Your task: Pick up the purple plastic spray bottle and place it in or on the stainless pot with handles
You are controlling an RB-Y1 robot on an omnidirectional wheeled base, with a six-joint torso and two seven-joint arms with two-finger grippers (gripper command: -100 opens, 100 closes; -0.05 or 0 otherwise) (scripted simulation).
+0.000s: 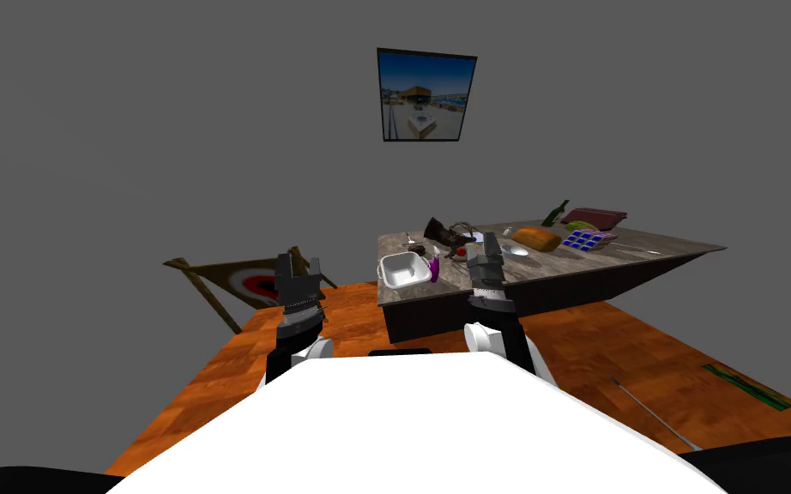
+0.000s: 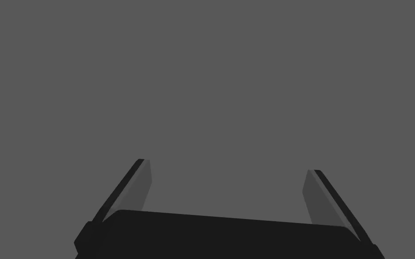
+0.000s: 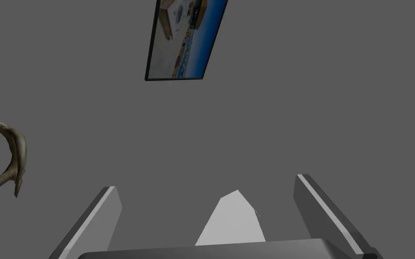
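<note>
Purple spray bottle (image 1: 434, 268), small and curved, sits on the mottled table (image 1: 557, 257) just beside the white boxy pot (image 1: 402, 256). Right gripper (image 1: 490, 240) nearby, blades wide; left gripper (image 2: 227, 165) wide, off-table.

The right gripper (image 3: 206, 182) is standing with fingers (image 3: 101, 220) apart; a pale grey pointed shape (image 3: 231, 220) is rising between them, a framed picture (image 3: 186, 38) hanging beyond.

Dark forearms (image 1: 301, 296), white cuffs (image 1: 481, 336), grey-bladed left claw (image 2: 227, 165)
</note>
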